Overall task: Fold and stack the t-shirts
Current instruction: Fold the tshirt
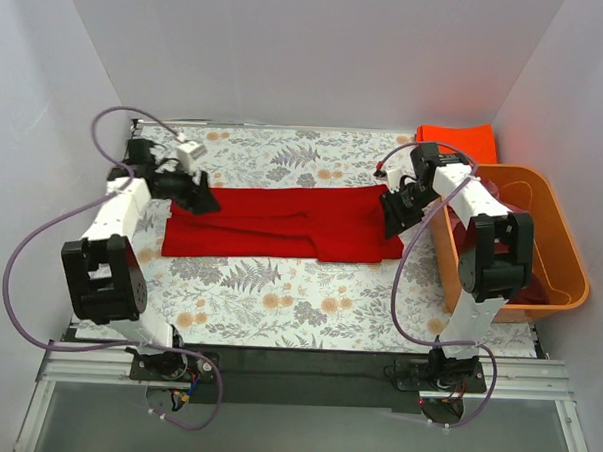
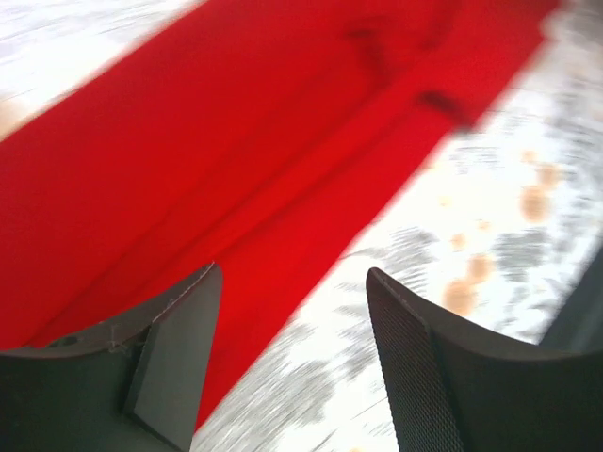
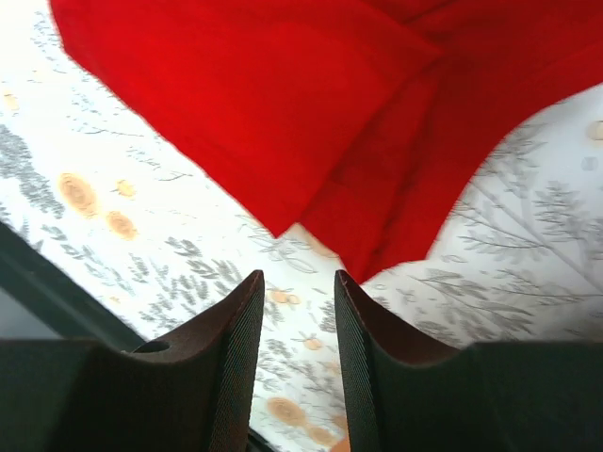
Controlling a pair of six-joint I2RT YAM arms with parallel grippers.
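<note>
Reaching inward from both sides — left pincer [image 1: 205, 200] spread wide, empty, over left end of red t-shirt [image 1: 282, 223] | right pincer [image 1: 392, 222] barely parted, empty, at its right end | shirt flat — far-centre desk [image 1: 278, 305].

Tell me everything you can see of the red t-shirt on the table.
The red t-shirt is plain, soft-looking cloth, bright red, lying flat across the floral table cover, folded lengthwise into a long band with overlapping layers. The left gripper is at its left end, the right gripper at its right end; both open, neither gripping it.
</note>
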